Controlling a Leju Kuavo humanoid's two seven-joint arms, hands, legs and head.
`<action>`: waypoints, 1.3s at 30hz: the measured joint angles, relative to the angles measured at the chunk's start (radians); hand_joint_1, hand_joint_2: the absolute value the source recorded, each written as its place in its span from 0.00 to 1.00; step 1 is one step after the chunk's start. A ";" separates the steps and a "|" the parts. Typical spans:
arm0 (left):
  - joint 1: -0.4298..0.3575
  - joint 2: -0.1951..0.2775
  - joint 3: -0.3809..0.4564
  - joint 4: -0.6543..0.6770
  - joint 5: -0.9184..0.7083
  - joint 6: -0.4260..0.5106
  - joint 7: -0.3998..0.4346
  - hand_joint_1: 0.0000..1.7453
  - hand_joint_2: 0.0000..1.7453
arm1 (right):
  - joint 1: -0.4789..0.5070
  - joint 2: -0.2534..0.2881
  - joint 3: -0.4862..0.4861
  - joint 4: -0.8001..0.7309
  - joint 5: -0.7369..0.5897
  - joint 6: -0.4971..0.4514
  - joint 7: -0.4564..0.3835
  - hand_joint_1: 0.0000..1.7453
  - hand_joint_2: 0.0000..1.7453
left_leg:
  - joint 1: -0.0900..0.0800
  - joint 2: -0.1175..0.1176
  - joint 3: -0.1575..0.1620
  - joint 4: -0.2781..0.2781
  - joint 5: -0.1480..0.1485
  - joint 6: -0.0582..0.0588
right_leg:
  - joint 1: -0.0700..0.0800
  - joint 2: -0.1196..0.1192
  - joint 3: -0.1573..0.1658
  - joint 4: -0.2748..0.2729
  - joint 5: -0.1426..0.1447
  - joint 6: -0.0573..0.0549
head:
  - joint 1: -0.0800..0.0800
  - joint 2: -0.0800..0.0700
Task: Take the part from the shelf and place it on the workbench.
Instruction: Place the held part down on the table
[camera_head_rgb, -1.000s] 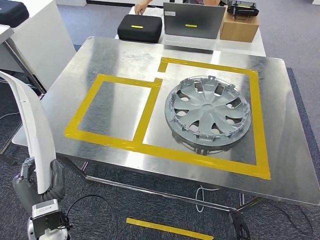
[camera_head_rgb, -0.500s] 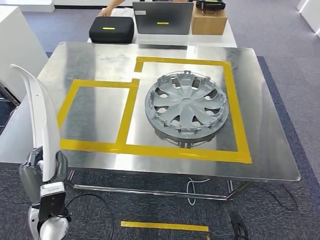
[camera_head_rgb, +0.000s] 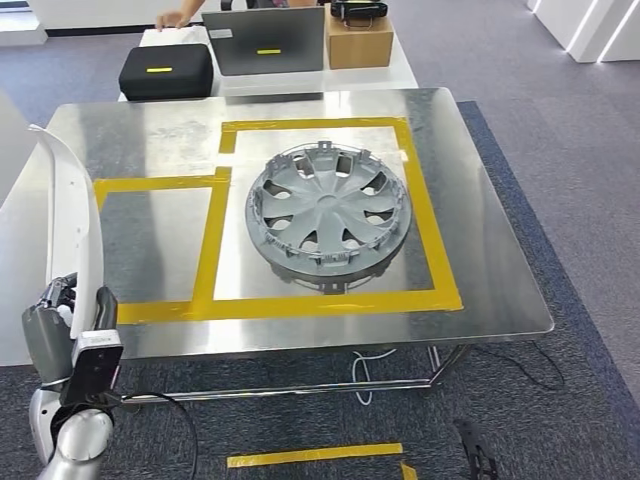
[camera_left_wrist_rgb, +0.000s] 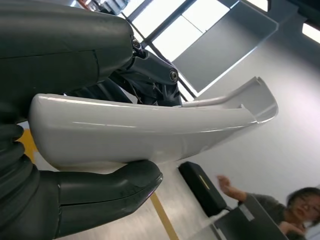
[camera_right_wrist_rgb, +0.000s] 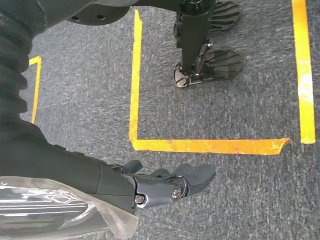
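One white curved part (camera_head_rgb: 75, 220) stands upright in the left hand (camera_head_rgb: 56, 335), fingers (camera_left_wrist_rgb: 109, 187) grasping it, beside the counter (camera_head_rgb: 490, 270); the right hand (camera_right_wrist_rgb: 151, 185) hangs released.

A workshop floor with a steel table before us

We see grey carpet (camera_head_rgb: 543, 180) marked with strips of yellow tape (camera_head_rgb: 313, 455), and a metal-topped table (camera_head_rgb: 490, 270) on a tubular frame, its surface outlined in yellow tape rectangles (camera_head_rgb: 207, 240). Behind it we find a white table (camera_head_rgb: 392, 75) carrying a black case (camera_head_rgb: 166, 70), a grey laptop (camera_head_rgb: 264, 42) and a cardboard box (camera_head_rgb: 358, 40). Cables (camera_head_rgb: 370, 375) trail beneath. Overhead, we glimpse bright ceiling panels (camera_left_wrist_rgb: 181, 30).
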 joint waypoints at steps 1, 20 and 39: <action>-0.008 0.011 0.005 0.010 -0.002 -0.003 0.009 1.00 1.00 | 0.000 -0.001 0.004 0.000 0.000 0.002 0.001 0.00 1.00 | 0.000 0.000 0.000 -0.007 0.000 -0.002 | 0.001 0.000 -0.003 0.001 0.000 0.000 | 0.001 0.000; -0.375 0.299 0.129 0.653 -0.206 -0.186 0.194 1.00 1.00 | -0.014 -0.016 0.086 -0.003 -0.028 0.031 0.045 0.00 1.00 | -0.005 -0.002 -0.005 -0.006 0.009 0.004 | -0.004 -0.004 -0.005 -0.007 0.011 0.013 | 0.000 0.000; -0.635 0.204 -0.070 0.924 -0.430 -0.305 0.272 1.00 1.00 | -0.059 -0.019 0.170 -0.017 -0.078 0.043 0.084 0.00 1.00 | -0.005 -0.002 -0.007 -0.005 0.010 0.003 | -0.005 -0.002 -0.007 -0.007 0.013 0.014 | 0.000 0.000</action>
